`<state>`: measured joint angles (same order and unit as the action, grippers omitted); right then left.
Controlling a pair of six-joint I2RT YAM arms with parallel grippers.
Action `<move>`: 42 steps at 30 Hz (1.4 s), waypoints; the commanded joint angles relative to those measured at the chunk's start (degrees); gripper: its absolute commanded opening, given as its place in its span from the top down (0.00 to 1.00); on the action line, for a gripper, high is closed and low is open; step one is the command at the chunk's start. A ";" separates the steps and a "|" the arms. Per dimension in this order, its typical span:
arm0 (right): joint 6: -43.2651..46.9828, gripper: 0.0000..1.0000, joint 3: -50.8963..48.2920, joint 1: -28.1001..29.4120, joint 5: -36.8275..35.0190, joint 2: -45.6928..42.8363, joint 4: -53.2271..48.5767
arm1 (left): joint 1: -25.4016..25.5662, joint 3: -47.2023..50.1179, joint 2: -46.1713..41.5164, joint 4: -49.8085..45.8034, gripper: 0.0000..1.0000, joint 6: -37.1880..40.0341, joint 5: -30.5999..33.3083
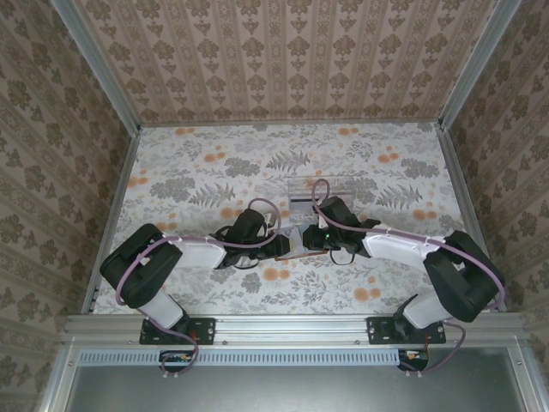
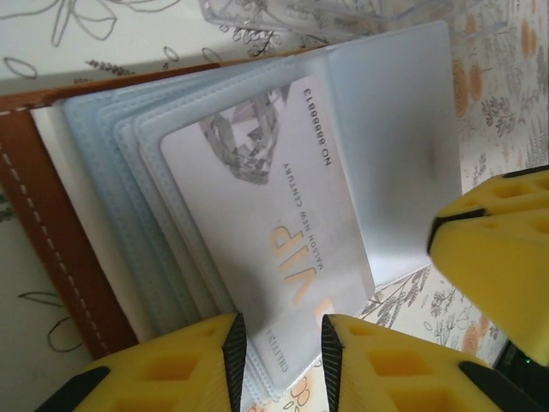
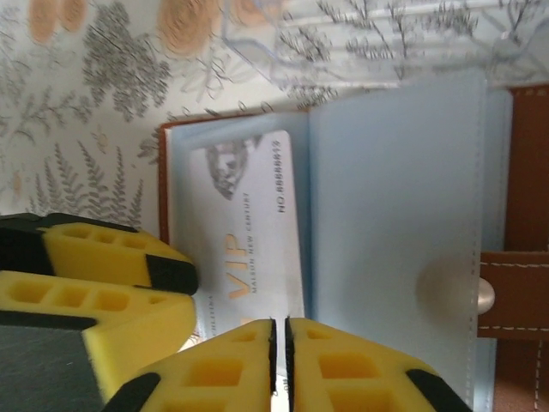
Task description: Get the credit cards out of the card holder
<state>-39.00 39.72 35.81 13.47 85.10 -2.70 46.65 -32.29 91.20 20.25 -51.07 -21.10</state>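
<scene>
The brown card holder [image 3: 523, 172] lies open on the floral table between both grippers [image 1: 298, 249], its grey-blue pockets fanned out [image 2: 103, 172]. A pale grey credit card [image 2: 257, 197] marked VIP sits in the front pocket [image 3: 249, 223]. My left gripper [image 2: 281, 343] has its jaws narrow, pressed on either side of the pocket stack's lower edge with the card in it. My right gripper [image 3: 280, 330] is nearly shut and empty above the card's lower end, next to the turned-over pocket flap [image 3: 395, 215]. One of its yellow fingers [image 2: 493, 257] shows at the flap's edge.
A clear plastic tray [image 1: 302, 190] stands just beyond the card holder, its rim close to the holder's far edge [image 3: 377, 34]. The left gripper's yellow fingers [image 3: 94, 283] sit just left of the right gripper's. Patterned walls enclose the table on three sides.
</scene>
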 commanded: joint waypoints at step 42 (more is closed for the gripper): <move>-2.04 1.00 -2.08 -6.57 8.78 6.13 8.35 | -0.47 -0.93 -0.03 -4.54 0.68 1.67 0.45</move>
<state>-40.60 38.98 30.44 21.91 92.88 5.32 46.74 -33.04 91.20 18.57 -50.94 -20.88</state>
